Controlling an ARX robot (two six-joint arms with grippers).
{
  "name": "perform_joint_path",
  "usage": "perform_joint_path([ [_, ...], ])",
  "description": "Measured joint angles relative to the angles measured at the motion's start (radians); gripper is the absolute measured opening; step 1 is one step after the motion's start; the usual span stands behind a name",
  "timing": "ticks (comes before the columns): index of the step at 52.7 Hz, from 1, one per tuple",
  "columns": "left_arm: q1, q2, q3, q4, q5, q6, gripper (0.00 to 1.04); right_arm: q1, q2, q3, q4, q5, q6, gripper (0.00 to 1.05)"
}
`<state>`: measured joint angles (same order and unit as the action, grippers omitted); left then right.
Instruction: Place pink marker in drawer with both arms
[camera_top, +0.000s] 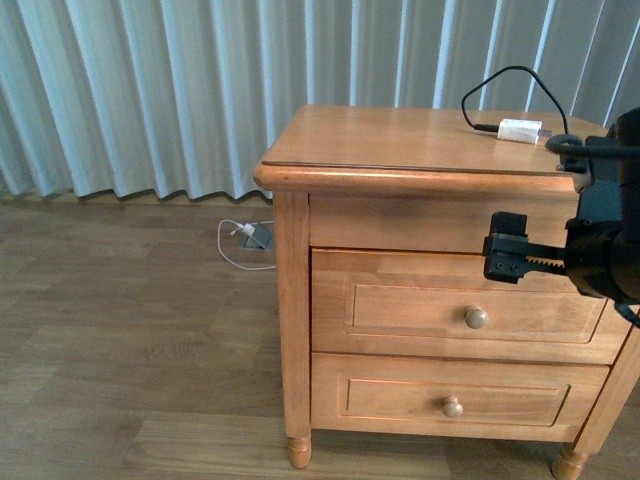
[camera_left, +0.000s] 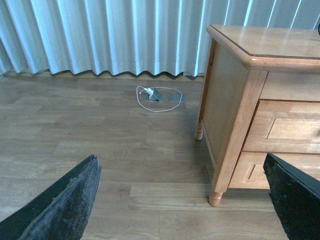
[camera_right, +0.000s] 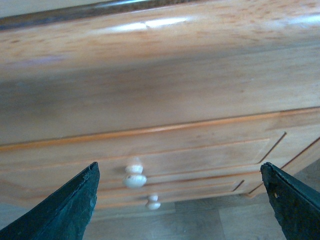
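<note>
The pink marker is not in view in any frame. The nightstand (camera_top: 292, 300) has two light-wood drawers, both shut: an upper drawer (camera_top: 400, 305) with a round knob (camera_top: 476, 318) and a lower drawer (camera_top: 390, 400) with its knob (camera_top: 453, 407). My right gripper (camera_top: 507, 258) is open and empty, right in front of the upper drawer, a little above its knob. In the right wrist view the open gripper (camera_right: 182, 200) faces the upper drawer (camera_right: 210, 152) and its knob (camera_right: 135, 177). My left gripper (camera_left: 185, 200) is open and empty, high over the floor, left of the nightstand (camera_left: 225, 100).
A white charger plug (camera_top: 520, 131) with a black cable (camera_top: 500, 80) lies on the nightstand top (camera_top: 400, 140) at the back right. A white cable and floor socket (camera_left: 157, 95) lie by the pale curtain (camera_top: 150, 90). The wood floor (camera_top: 130, 350) stretches to the left.
</note>
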<state>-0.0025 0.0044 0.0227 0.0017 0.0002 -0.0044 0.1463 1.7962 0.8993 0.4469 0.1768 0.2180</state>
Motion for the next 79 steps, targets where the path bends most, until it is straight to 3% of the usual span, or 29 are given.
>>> perform_joint_path([
  [22,0.0,0.0,0.0,0.0,0.0,0.0,0.99,0.005,-0.625,-0.289,-0.327,-0.117,-0.02,0.96],
  [32,0.0,0.0,0.0,0.0,0.0,0.0,0.99,0.08,-0.983,-0.34,-0.522,-0.074,-0.01,0.96],
  [47,0.0,0.0,0.0,0.0,0.0,0.0,0.99,0.105,-1.067,-0.351,-0.539,-0.058,-0.011,0.96],
  [51,0.0,0.0,0.0,0.0,0.0,0.0,0.99,0.111,-1.101,-0.439,-0.336,0.042,-0.09,0.85],
  [55,0.0,0.0,0.0,0.0,0.0,0.0,0.99,0.085,-1.151,-0.532,-0.179,0.043,-0.157,0.71],
  [63,0.0,0.0,0.0,0.0,0.0,0.0,0.99,0.027,-1.225,-0.64,-0.14,-0.009,-0.199,0.42],
  [71,0.0,0.0,0.0,0.0,0.0,0.0,0.99,-0.032,-1.315,-0.734,-0.137,-0.066,-0.211,0.03],
  [75,0.0,0.0,0.0,0.0,0.0,0.0,0.99,-0.096,-1.346,-0.757,-0.143,-0.157,-0.215,0.01],
  [79,0.0,0.0,0.0,0.0,0.0,0.0,0.99,-0.137,-1.376,-0.778,-0.15,-0.167,-0.214,0.01],
])
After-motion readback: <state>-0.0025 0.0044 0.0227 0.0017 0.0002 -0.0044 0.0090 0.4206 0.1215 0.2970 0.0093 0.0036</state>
